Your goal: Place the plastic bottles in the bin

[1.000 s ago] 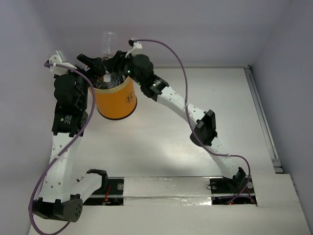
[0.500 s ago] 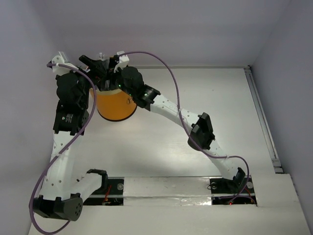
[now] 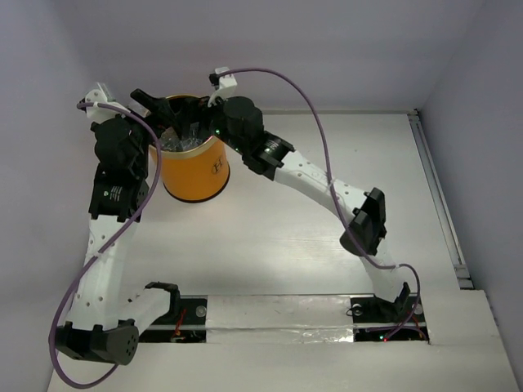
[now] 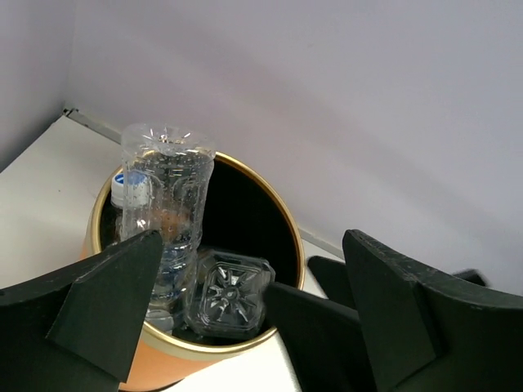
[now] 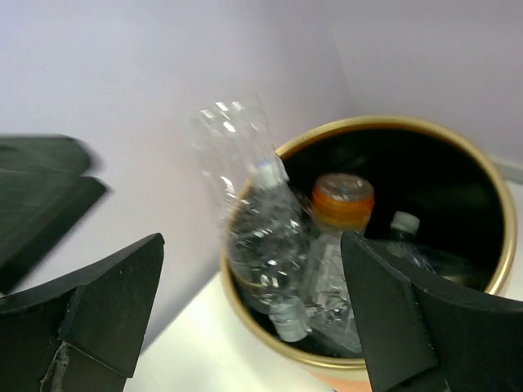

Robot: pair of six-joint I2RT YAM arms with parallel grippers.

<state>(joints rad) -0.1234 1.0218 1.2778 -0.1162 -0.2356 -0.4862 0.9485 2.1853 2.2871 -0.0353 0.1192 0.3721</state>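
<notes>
Both apart, empty: left pincer (image 4: 253, 253), right pincer (image 5: 252, 245); bottles (image 4: 167, 188) in bin (image 3: 196, 175) (lower halves hidden, count unclear).

Robot lab test cell. Bare white table (image 3: 270, 245) boxed by plain pale walls (image 3: 343, 49). Left arm (image 3: 102, 245) and right arm (image 3: 315, 184) bolted at its near edge, purple cables (image 3: 304, 94) trailing.

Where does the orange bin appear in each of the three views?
Top external: the bin is at the upper left, by the back wall.
Left wrist: lower left of centre, with its mouth open to the camera.
Right wrist: right half, with bottles inside.
Shared landmark: the pale back wall behind it.
</notes>
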